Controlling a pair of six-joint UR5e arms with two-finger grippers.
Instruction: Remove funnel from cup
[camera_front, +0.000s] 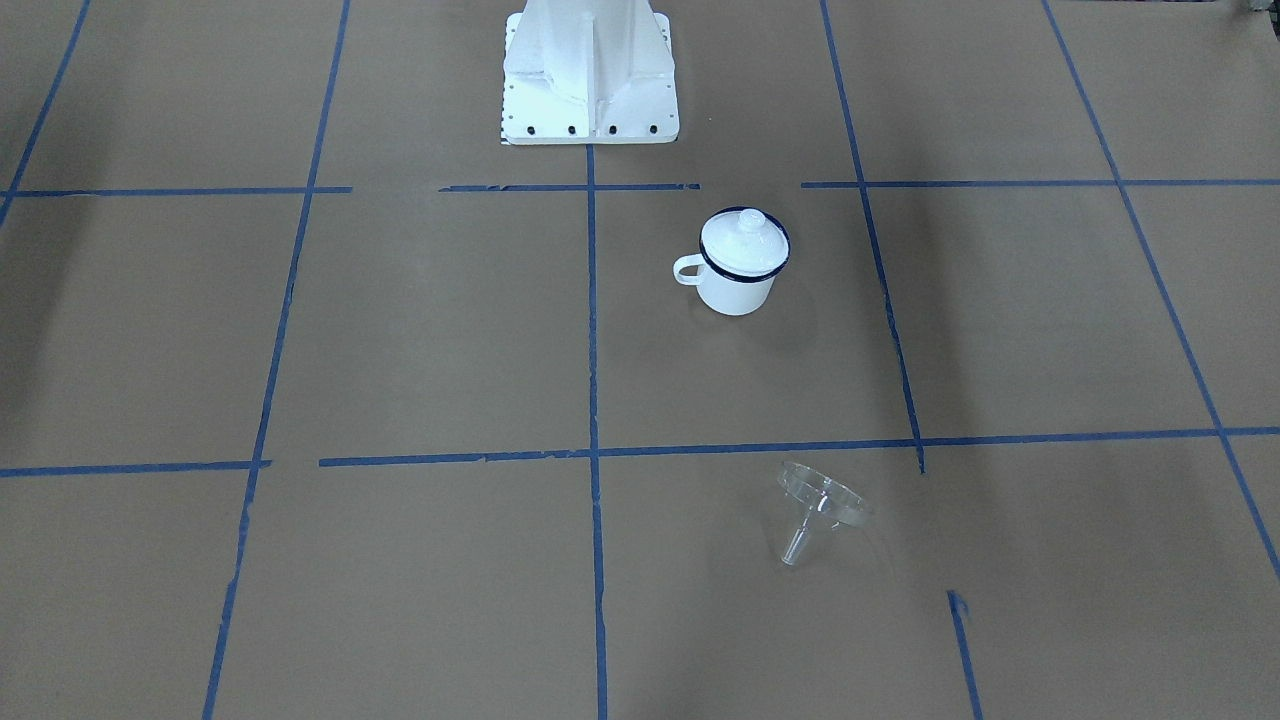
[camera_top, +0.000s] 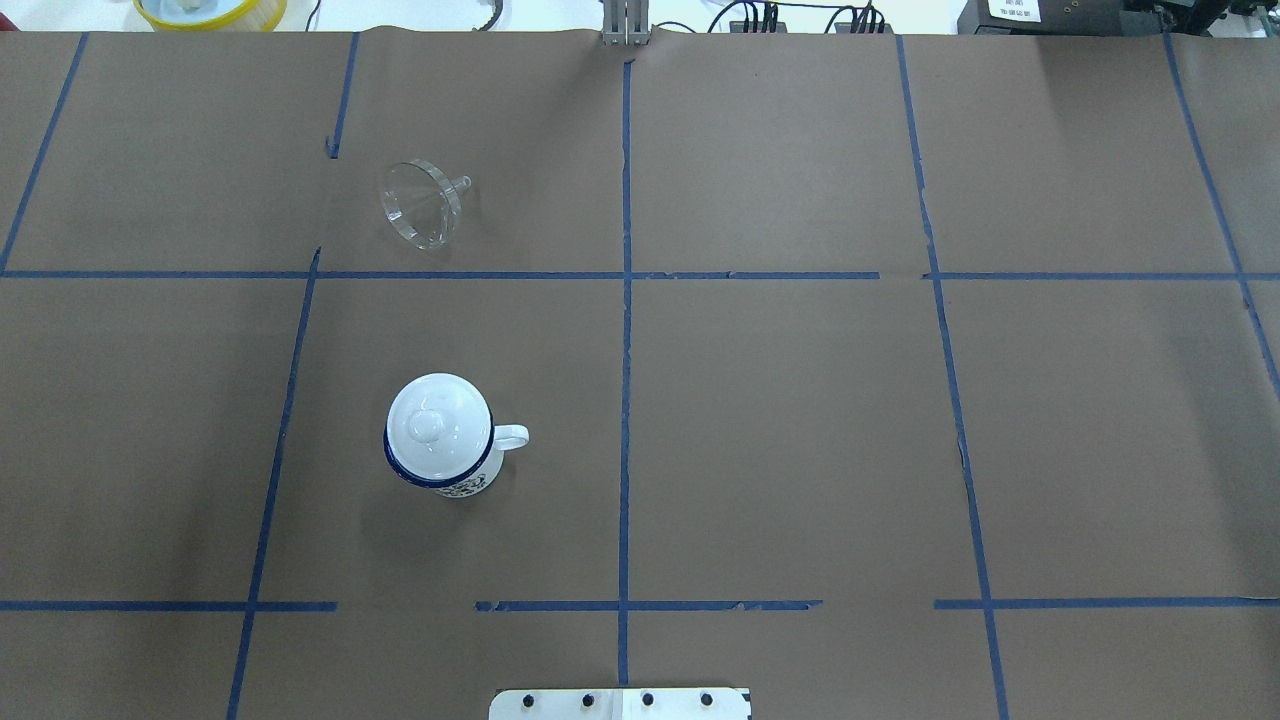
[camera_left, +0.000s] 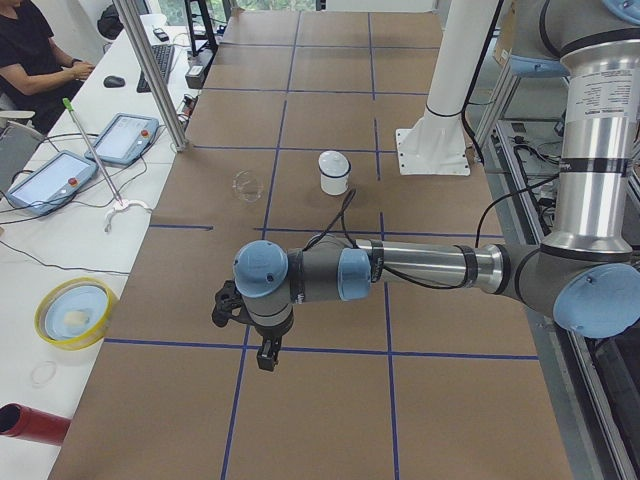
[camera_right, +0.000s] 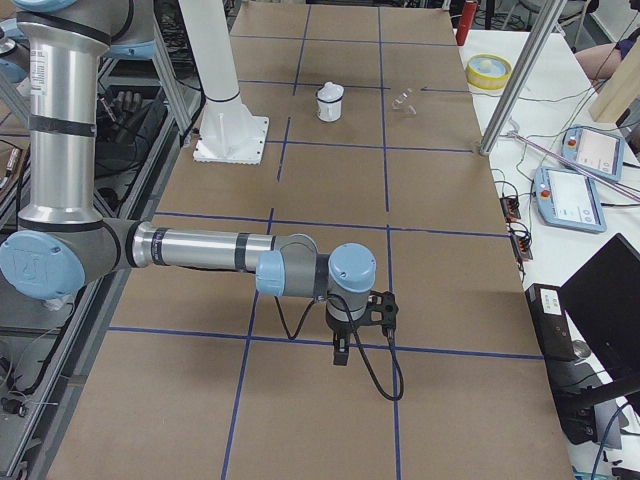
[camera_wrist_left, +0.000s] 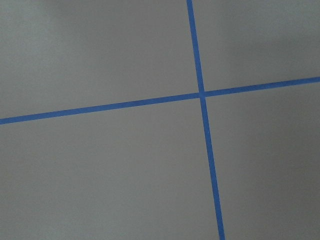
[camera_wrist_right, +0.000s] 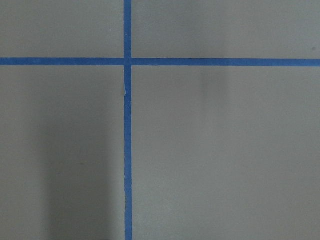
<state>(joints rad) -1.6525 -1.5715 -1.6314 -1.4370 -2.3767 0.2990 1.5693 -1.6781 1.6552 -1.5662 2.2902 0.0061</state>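
Note:
The clear plastic funnel (camera_front: 822, 500) lies on its side on the brown paper, apart from the cup, and also shows in the overhead view (camera_top: 423, 203). The white enamel cup (camera_front: 737, 285) with a dark blue rim stands upright, and a white domed lid (camera_top: 437, 425) with a knob sits on it. My left gripper (camera_left: 265, 355) shows only in the exterior left view, far from both, pointing down over the table. My right gripper (camera_right: 342, 352) shows only in the exterior right view, at the opposite end. I cannot tell whether either is open or shut. Both wrist views show only paper and blue tape.
A white post (camera_front: 588, 90) stands at the table edge behind the cup. A yellow bowl (camera_left: 72, 312), a red cylinder (camera_left: 30, 425) and tablets (camera_left: 125, 138) lie on the side bench, where an operator (camera_left: 40, 50) sits. Blue tape lines grid the table.

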